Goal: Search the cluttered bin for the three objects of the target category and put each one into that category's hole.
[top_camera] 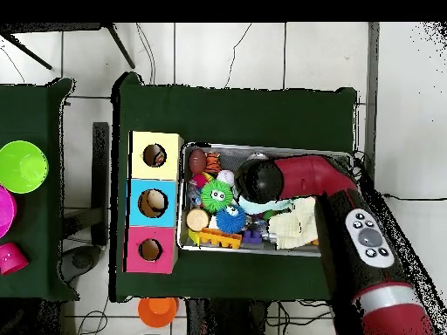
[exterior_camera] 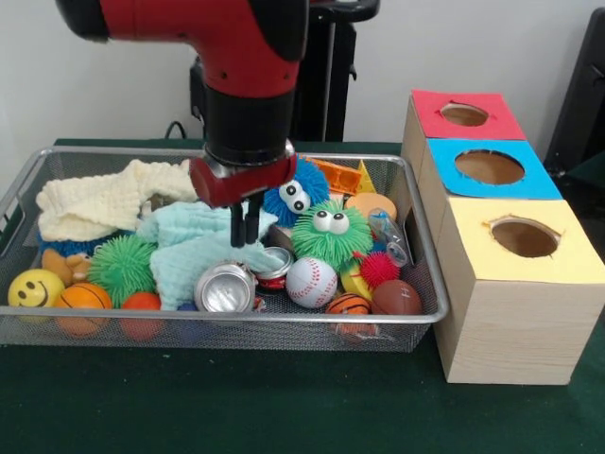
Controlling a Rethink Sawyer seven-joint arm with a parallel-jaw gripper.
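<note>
At the left of the front view the wire-mesh bin point(exterior_camera: 430, 307) fills the middle of the frame, with a cream cloth point(exterior_camera: 104, 200) at its upper left and a mint cloth point(exterior_camera: 194, 248) just right of it. The gripper point(exterior_camera: 246, 227) hangs over the mint cloth, fingers narrow and holding nothing. No printed bundles show; the yellow-ringed hole point(exterior_camera: 524, 236) sits at right, nearest the camera
</note>
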